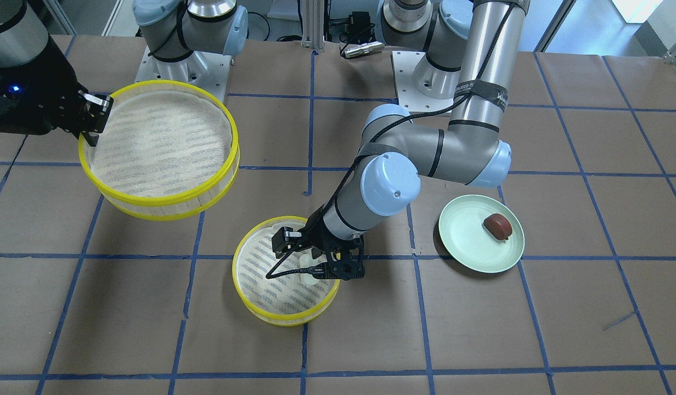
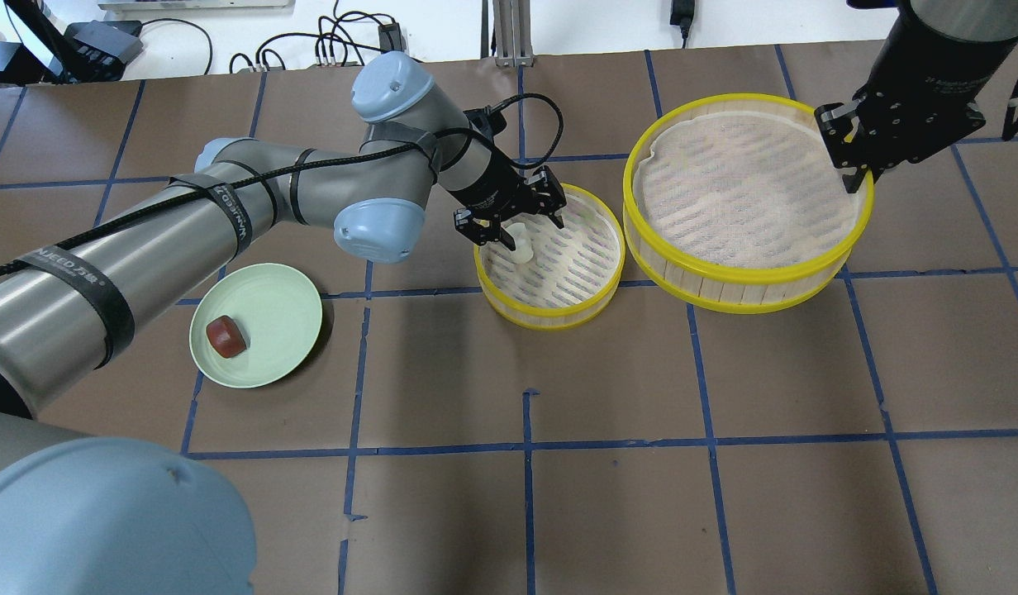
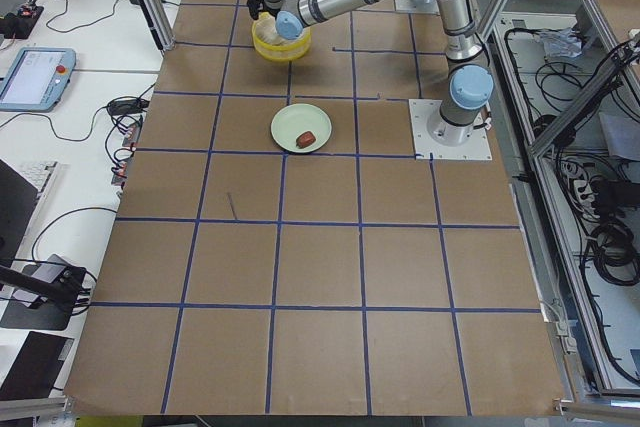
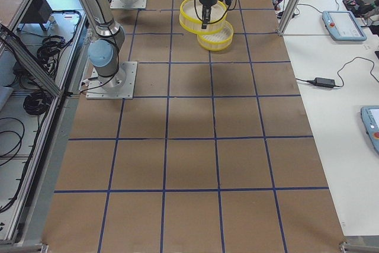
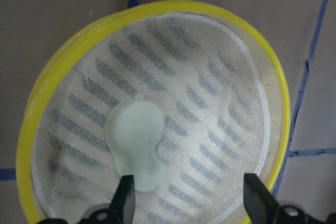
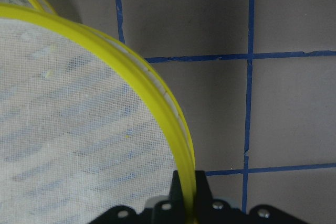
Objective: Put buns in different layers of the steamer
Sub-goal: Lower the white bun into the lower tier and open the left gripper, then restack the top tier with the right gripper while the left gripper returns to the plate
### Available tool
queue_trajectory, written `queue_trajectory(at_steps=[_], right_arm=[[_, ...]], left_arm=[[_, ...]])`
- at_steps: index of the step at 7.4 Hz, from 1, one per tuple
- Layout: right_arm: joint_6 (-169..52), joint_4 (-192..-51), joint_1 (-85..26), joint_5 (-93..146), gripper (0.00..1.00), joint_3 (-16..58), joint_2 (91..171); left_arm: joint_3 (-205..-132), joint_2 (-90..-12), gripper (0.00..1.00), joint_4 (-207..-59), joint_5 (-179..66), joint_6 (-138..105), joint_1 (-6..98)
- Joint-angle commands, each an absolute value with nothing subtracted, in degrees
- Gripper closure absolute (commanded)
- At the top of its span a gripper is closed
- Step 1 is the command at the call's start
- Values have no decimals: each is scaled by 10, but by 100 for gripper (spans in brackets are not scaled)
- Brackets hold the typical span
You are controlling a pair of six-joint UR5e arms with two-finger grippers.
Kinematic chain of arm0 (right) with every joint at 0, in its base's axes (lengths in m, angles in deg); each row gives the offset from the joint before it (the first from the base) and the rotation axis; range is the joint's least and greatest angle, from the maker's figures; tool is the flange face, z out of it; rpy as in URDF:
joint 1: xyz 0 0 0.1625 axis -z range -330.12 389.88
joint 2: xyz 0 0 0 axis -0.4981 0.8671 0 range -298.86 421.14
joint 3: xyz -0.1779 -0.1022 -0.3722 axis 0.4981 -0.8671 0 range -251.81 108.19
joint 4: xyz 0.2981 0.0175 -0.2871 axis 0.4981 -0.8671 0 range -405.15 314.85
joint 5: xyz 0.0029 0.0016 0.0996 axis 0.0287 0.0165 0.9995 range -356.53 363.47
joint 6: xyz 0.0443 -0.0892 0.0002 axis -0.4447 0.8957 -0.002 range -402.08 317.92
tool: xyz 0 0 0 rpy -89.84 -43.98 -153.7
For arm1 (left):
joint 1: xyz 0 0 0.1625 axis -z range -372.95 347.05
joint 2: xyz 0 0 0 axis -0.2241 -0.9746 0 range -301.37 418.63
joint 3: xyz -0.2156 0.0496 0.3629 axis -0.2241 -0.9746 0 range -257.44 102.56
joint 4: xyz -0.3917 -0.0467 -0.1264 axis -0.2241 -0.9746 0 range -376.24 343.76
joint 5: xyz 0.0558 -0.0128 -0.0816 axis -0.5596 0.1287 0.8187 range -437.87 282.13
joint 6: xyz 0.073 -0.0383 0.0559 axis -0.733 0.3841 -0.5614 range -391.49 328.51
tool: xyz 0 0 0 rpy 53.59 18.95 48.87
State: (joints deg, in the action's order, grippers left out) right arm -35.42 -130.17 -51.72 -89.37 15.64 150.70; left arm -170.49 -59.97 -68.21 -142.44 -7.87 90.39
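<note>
Upper steamer layer (image 2: pixel 740 190): raised just beside lower steamer layer (image 2: pixel 575 256), right gripper (image 2: pixel 852 175) clamped on its rim | plate (image 2: pixel 286 314): well apart from lower steamer layer | white bun (image 5: pixel 136 140): on lower steamer layer's mesh, long axis crosswise to left gripper (image 5: pixel 191 198) closing line, below the spread fingers, clear of them | brown bun (image 2: pixel 226 336): on plate

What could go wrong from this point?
1. The right gripper pinches the lifted steamer tray at one spot on its rim; it could tilt or slip.
2. The open left gripper is above the white bun in the lower steamer tray; on the way down a finger might press on it.
</note>
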Motion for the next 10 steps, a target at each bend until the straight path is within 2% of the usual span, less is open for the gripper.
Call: queue_trajectory(at_steps=[1,4,7,10], right_arm=[[-380,-1301,-524,-881,86,155,1509],[-446,-1359,-570,-852,86,158,1477],[-509,-1446,-623,-846,86,169,1395],[-509,-1517,-636,-848,86,209,1366]], left_arm=[[-1702,-567,0,-687,-1508,-100,897],[-1724,-494,0,-817,-1569,-266,774],[-1827,-465,1,-817,-1631,-500,603],[-1861,-475,7,-780,-1632,-575,556]])
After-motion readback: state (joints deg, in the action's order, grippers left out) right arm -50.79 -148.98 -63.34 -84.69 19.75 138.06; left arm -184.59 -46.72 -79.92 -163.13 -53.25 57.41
